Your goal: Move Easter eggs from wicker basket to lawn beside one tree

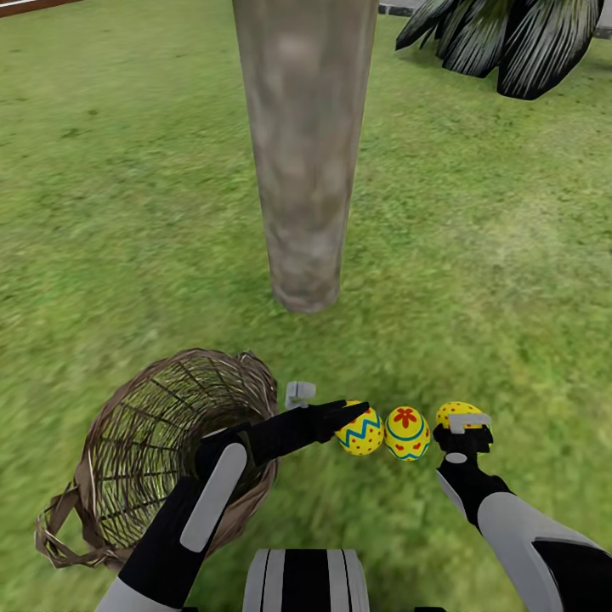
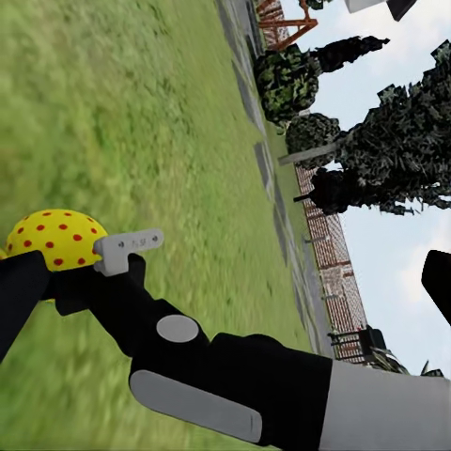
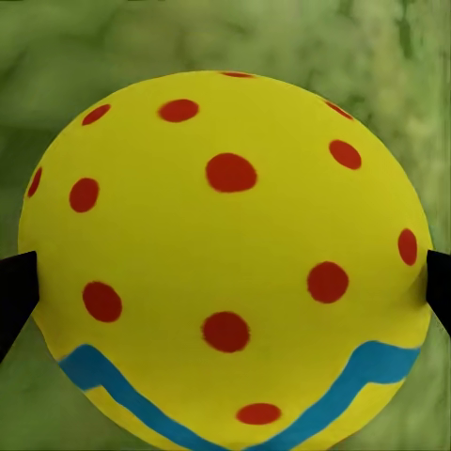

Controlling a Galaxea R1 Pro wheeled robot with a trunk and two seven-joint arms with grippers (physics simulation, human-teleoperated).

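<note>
Nearest you, at seven o'clock in the head view, the wicker basket (image 1: 161, 450) lies tipped on the lawn (image 1: 510, 280) with nothing visible inside its open weave. Your left gripper (image 1: 327, 406) reaches past the rim toward three o'clock; its fingers are spread, one dark fingertip touching the top of the zigzag-banded egg (image 1: 360, 431) without clamping it, so that hand is released.

Just beside that egg sits the red-flower egg (image 1: 407, 433), and next to it, at five o'clock, the red-dotted egg (image 1: 456, 414). Your right gripper (image 1: 463, 427) stands over this last one. In the right wrist view the dotted egg (image 3: 221, 263) sits between the two dark fingertips, which appear to touch its sides, so you look to be grasping it, low against the grass.

Beyond the row, toward twelve o'clock, rises the pale mottled tree trunk (image 1: 302, 153), near the eggs; a dark-leaved plant (image 1: 510, 38) stands farther back at one o'clock.

You appear to be on the last step: setting down the third egg. Next, open the right jaws gently and lift straight up, so the egg does not roll, then draw the left fingertip away without nudging its egg.
</note>
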